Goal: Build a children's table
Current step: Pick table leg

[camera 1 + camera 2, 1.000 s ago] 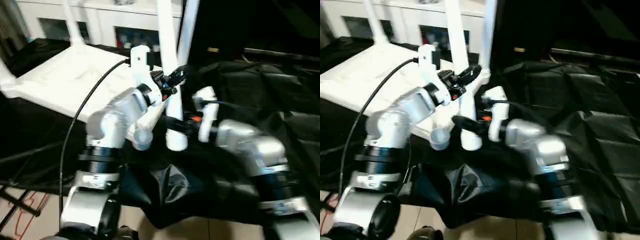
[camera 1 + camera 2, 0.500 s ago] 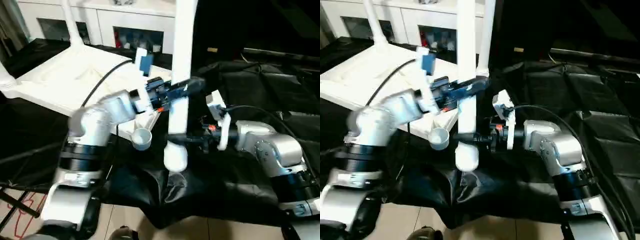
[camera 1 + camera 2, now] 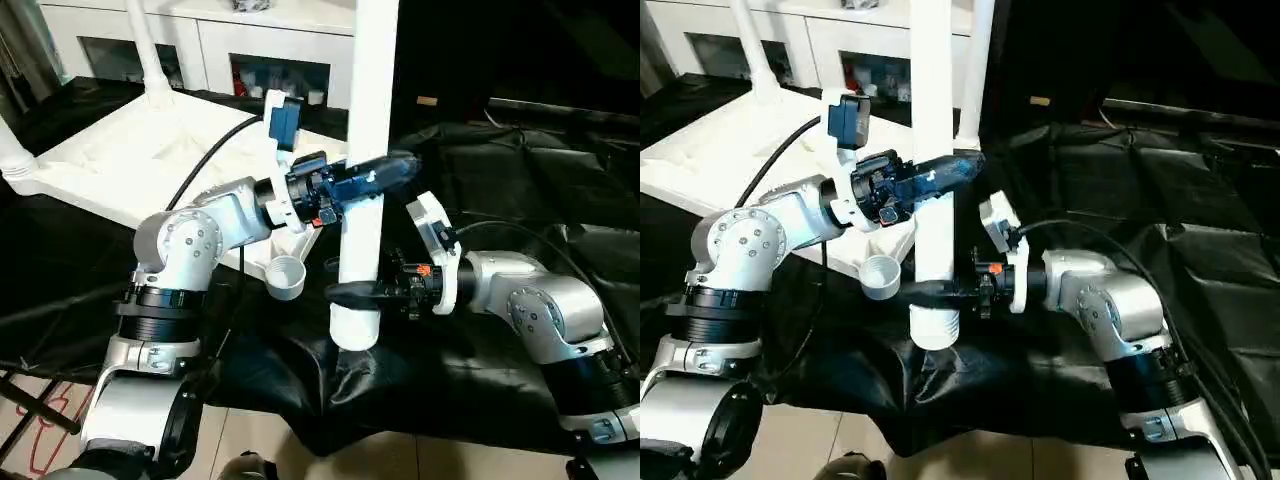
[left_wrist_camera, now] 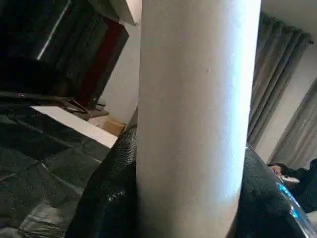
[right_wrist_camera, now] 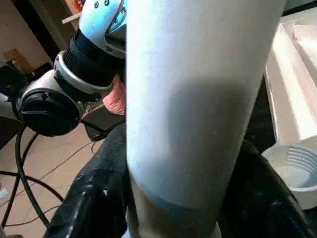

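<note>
The white table top lies upside down at the back left, ribbed side up. Three legs rise from its corners, one of them at the far side. The near corner socket is empty. A fourth white leg hangs upright just right of that socket, its thick end above the black cloth. My left gripper is shut on this leg at mid-height. My right gripper is shut on it lower down. Both wrist views show the leg filling the gap between black fingers.
A white glass-door cabinet stands behind the table top. Crumpled black cloth covers the work surface to the right and front. A black cable runs along my left arm. Floor with red lines shows at the lower left.
The held leg has swung from tilted to upright and sits a little higher and nearer. My left gripper has turned level on it, and my right arm has drawn back to the right.
</note>
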Tool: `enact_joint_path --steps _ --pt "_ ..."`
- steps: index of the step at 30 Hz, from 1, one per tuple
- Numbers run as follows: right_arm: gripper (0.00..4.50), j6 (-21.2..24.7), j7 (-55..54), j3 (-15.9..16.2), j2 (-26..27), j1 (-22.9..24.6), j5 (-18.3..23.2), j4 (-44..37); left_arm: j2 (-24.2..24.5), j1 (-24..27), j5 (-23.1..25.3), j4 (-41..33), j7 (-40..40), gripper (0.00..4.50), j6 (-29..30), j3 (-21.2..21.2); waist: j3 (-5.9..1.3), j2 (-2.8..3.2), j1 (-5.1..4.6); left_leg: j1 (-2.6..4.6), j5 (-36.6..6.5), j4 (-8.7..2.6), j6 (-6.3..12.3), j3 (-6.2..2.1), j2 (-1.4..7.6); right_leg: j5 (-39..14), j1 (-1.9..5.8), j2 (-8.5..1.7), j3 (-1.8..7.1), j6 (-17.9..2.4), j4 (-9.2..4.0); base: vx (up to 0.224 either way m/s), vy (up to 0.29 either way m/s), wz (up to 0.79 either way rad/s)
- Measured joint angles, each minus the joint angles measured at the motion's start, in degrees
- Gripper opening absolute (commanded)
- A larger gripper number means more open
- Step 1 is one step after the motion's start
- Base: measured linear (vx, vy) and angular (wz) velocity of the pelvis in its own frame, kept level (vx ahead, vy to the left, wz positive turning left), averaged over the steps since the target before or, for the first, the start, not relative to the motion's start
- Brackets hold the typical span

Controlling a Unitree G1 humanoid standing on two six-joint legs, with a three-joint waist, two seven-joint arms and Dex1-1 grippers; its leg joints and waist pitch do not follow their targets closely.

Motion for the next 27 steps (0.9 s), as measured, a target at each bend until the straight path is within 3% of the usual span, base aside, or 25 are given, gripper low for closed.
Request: enact_joint_path --steps 4,6,8,12,17,19,27 --pt "1.98 -0.2 -1.3 -0.4 1.0 0.0 0.0 0.4 -0.2 0.0 0.1 0.2 1.1 1.84 -0.2 0.9 0.0 0.0 0.07 0.0 0.0 0.0 0.0 0.0 0.0 0.0 0.01 0.0 0.0 0.0 0.0 0.0 0.0 0.0" --pt "1.92 -0.3 -2.2 -0.6 1.2 0.0 0.0 0.7 -0.3 0.0 0.1 0.5 1.9 2.54 -0.7 1.1 0.0 0.0 0.1 -0.01 0.0 0.0 0.0 0.0 0.0 0.0 0.01 0.0 0.0 0.0 0.0 0.0 0.0 0.0" --pt "1.92 -1.4 -4.6 -0.9 1.6 0.0 -0.9 0.7 -1.3 0.0 0.4 0.5 3.7 2.57 -2.0 1.2 0.0 0.0 0.16 -0.01 0.0 0.0 -0.01 0.0 0.0 0.0 0.01 0.0 0.0 0.0 0.0 0.0 0.0 0.0" --pt "1.91 -3.0 -12.3 -2.0 4.4 -0.1 -4.7 3.2 -4.0 0.0 7.2 0.4 14.8 2.71 -7.1 1.3 -0.01 0.05 -0.04 0.02 0.0 0.0 -0.05 0.0 0.0 0.0 0.03 0.0 0.0 0.0 0.0 0.0 0.0 0.0" --pt "1.91 -3.9 -20.7 -2.4 7.6 -0.8 -8.0 6.7 -6.5 0.0 13.7 0.8 30.5 2.71 -7.2 1.0 -0.01 0.09 -0.17 0.02 0.0 0.0 -0.06 0.0 0.02 0.0 0.01 0.0 0.0 0.0 0.0 0.0 0.0 0.0" --pt "1.91 -4.1 -22.2 -2.5 8.0 -0.8 -8.3 7.0 -6.4 0.0 15.7 1.3 32.9 2.35 -8.6 0.9 -0.01 0.09 -0.16 0.0 0.0 0.0 -0.06 0.0 0.02 0.0 0.01 0.01 -0.01 0.0 -0.03 0.0 0.0 0.0" --pt "1.91 -6.3 -27.2 -2.9 10.6 -2.5 -11.0 7.5 -7.8 -0.9 18.0 1.5 36.4 1.9 -12.6 1.4 -0.02 0.09 -0.06 0.01 0.0 0.0 -0.06 0.0 0.02 0.1 0.02 0.01 0.0 0.1 -0.03 0.0 0.0 0.0"
